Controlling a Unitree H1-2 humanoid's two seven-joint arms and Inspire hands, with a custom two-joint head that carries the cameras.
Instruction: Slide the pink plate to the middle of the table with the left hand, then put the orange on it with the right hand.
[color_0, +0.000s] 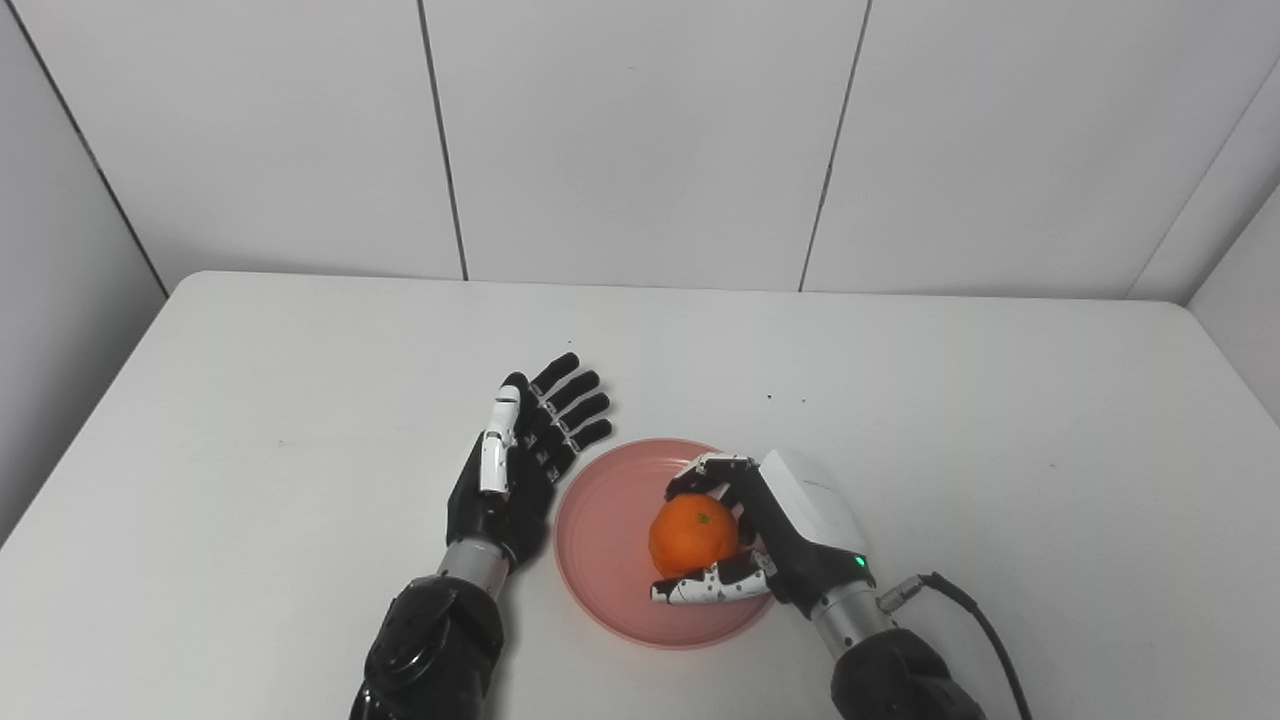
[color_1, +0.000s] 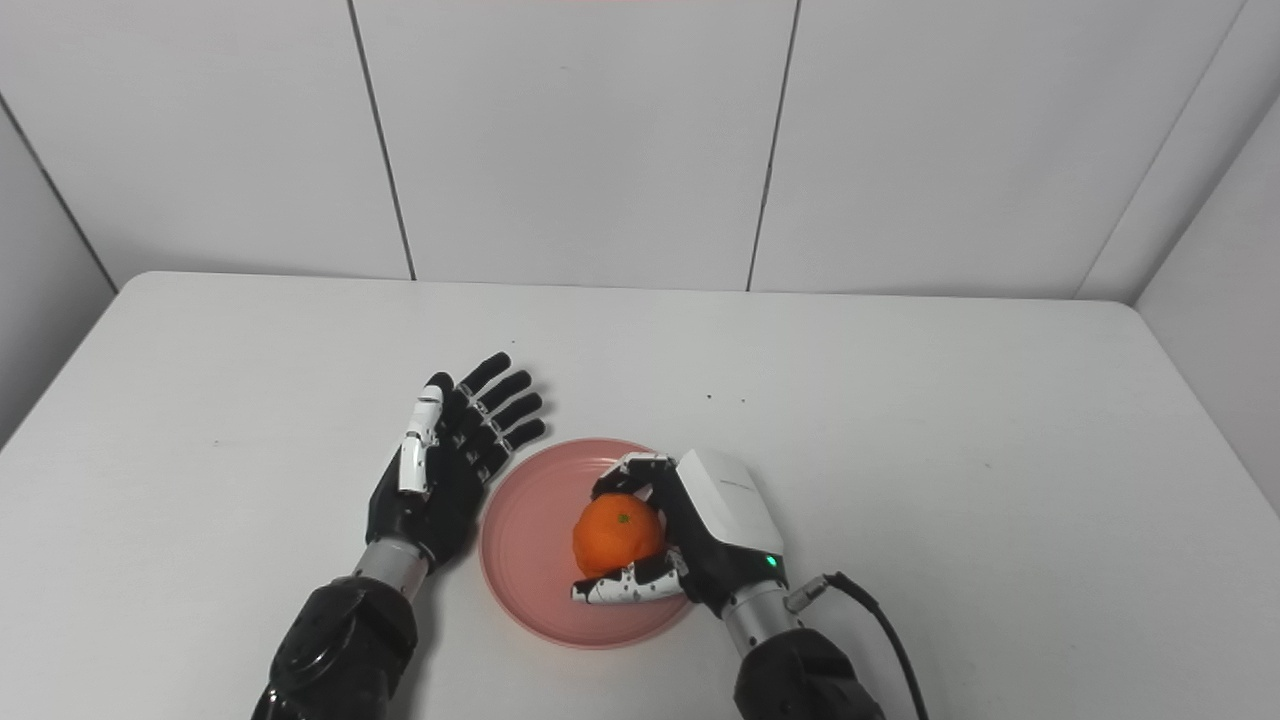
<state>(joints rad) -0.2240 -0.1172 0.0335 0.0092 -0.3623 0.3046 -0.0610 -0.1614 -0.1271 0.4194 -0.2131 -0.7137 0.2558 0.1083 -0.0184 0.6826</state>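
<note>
The white counter (color_0: 300, 420) is carrying the pink plate (color_0: 600, 530) near its middle, toward the front edge. The left hand (color_0: 520, 460) is lying just beside the plate's left rim, released, fingers spread flat and gripping nothing. The right hand (color_0: 760, 540) is curling its fingers and thumb around the orange (color_0: 692, 535), which is sitting over the plate, round, its green stem spot facing up.

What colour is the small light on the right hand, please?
Green; the light on the right hand shows best in the left eye view.
</note>
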